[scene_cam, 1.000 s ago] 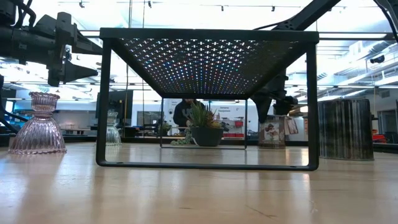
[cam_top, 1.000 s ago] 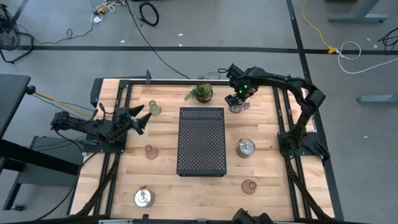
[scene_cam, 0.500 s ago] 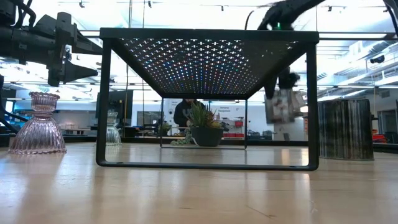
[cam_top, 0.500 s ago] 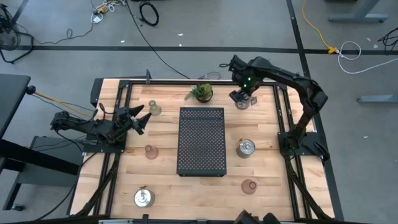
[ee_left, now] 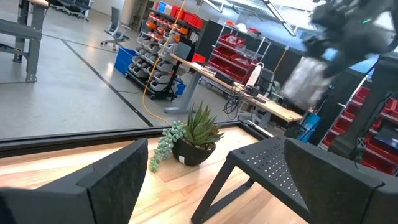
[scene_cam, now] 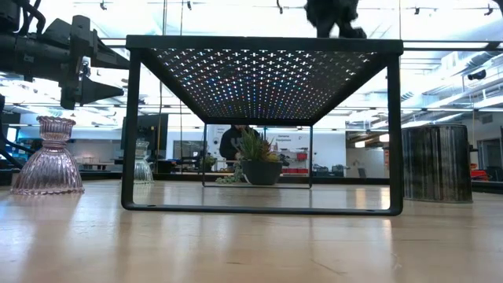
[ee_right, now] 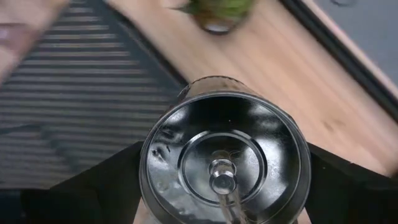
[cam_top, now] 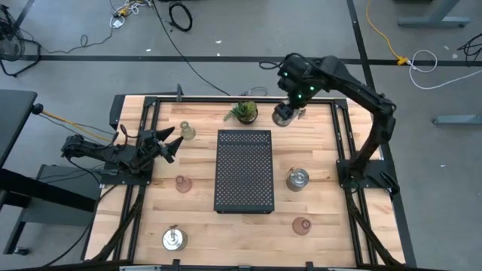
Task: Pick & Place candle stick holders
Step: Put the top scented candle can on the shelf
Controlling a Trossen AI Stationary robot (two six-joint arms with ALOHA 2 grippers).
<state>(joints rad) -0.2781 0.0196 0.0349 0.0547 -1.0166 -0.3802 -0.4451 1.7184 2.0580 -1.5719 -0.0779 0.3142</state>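
1. Fingers of the right gripper (cam_top: 284, 113) are clamped on a silver holder (ee_right: 224, 167); I have it lifted off the table (cam_top: 324, 188), beyond the far right corner of the black tray (cam_top: 244, 172), just right of the potted plant (cam_top: 244, 112).
2. Left gripper (cam_top: 167, 143) waits left of the tray, its fingers spread and holding nothing.
3. Nothing sits on the tray yet, so I judge the job barely started: one holder in transit, five to go.
4. Count: three silver holders, one carried, one right of the tray (cam_top: 298, 179), one off its near left corner (cam_top: 174, 239).
5. Three glass cups: two left of the tray (cam_top: 187, 131) (cam_top: 181, 183), one off its near right corner (cam_top: 301, 224).
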